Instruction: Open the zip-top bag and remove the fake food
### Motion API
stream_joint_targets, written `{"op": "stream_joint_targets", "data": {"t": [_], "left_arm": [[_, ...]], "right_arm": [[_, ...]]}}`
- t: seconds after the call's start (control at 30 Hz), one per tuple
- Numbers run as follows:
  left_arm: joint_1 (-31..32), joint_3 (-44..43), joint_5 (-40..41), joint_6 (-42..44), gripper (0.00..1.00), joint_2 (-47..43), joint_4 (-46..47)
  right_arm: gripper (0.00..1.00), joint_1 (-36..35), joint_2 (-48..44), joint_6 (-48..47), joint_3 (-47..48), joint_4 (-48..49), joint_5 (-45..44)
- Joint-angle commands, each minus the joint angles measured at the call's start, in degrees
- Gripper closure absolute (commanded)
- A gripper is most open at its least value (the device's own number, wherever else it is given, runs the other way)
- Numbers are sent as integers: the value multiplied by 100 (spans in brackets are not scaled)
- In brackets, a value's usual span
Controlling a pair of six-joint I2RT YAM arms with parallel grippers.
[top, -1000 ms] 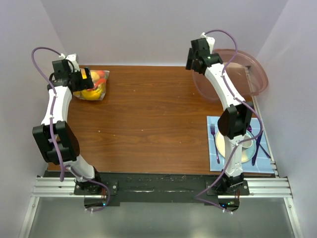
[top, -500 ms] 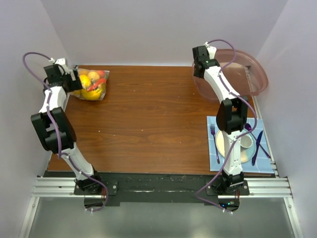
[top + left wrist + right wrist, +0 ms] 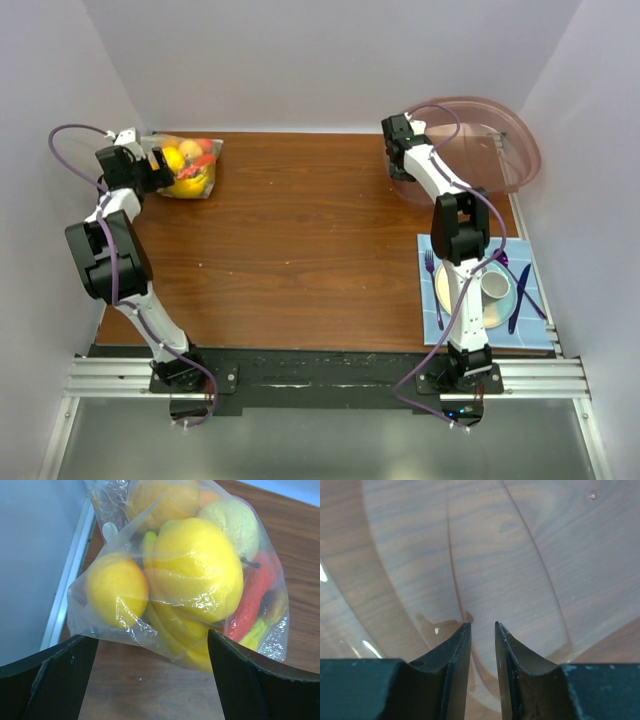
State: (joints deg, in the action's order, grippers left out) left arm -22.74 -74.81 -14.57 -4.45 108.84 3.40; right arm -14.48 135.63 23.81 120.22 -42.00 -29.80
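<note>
The zip-top bag (image 3: 190,165) lies shut at the table's far left corner, stuffed with the fake food (image 3: 195,565): yellow, orange, red and green pieces. My left gripper (image 3: 163,172) is right at the bag's near-left edge. In the left wrist view the left gripper (image 3: 152,635) is open, with the bag (image 3: 120,630) bulging just ahead of the fingers and nothing held. My right gripper (image 3: 397,152) is at the left rim of the pinkish bowl (image 3: 520,135). Its jaws (image 3: 482,624) have narrowed onto the clear wall (image 3: 420,555).
A blue mat (image 3: 430,335) at the front right carries a plate (image 3: 447,290), a cup (image 3: 497,285), a fork (image 3: 432,275) and other cutlery. Side walls stand close to both table edges. A metal rail (image 3: 67,575) runs beside the bag.
The right jaws have closed from wide to a narrow gap while the right gripper came down to the bowl's rim. The left gripper pulled back from the bag, then returned to its edge, still open.
</note>
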Motion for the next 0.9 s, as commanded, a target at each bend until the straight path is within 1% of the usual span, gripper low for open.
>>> {"op": "stream_joint_targets", "data": {"t": [0.0, 0.03, 0.07, 0.13, 0.17, 0.23, 0.33, 0.37, 0.43, 0.47, 0.53, 0.57, 0.6, 0.67, 0.73, 0.77, 0.87], "left_arm": [[24, -271, -669, -302, 8, 410, 899], [24, -280, -783, -337, 10, 506, 917], [33, -280, -1019, -346, 14, 559, 926], [77, -228, -1144, -311, 17, 647, 943], [103, -193, -1206, -268, 20, 656, 969], [147, 35, -1259, -136, 24, 630, 1153], [174, 256, -1496, -4, 36, 586, 1295], [182, 282, -1592, 23, 44, 586, 1243], [182, 274, -1715, 101, 53, 577, 1146], [200, 282, -1794, 111, 60, 560, 1076], [200, 308, -1918, 198, 69, 525, 996], [200, 370, -2057, 233, 76, 507, 935], [226, 431, -2120, 277, 78, 481, 943], [261, 728, -2155, 418, 78, 323, 1022], [384, 975, -2129, 864, 78, 78, 1066], [419, 1107, -2260, 945, 77, 15, 979], [455, 1144, -2629, 1200, 76, -82, 550]], "right_arm": [[71, -186, -125, -175, -104, -63, 211], [71, -282, -125, -175, -131, -89, 229], [72, -336, -142, -193, -192, -98, 264], [74, -546, -212, -175, -288, -107, 369], [75, -625, -256, -175, -411, -72, 405], [75, -879, -353, -105, -534, -2, 457], [76, -1275, -423, 18, -640, 25, 659], [76, -1381, -415, 62, -658, 16, 738], [78, -1670, -441, 106, -676, -28, 765], [79, -1768, -485, 149, -719, -45, 800], [82, -2013, -564, 229, -807, -63, 879], [82, -2084, -686, 342, -947, -63, 932], [83, -2155, -757, 404, -1044, -54, 1019], [85, -2392, -933, 571, -1385, -10, 1082], [87, -2681, -1196, 686, -1615, -10, 1143], [87, -2787, -1284, 764, -1842, -10, 1143], [89, -3218, -1679, 949, -2334, 34, 1073]]}}
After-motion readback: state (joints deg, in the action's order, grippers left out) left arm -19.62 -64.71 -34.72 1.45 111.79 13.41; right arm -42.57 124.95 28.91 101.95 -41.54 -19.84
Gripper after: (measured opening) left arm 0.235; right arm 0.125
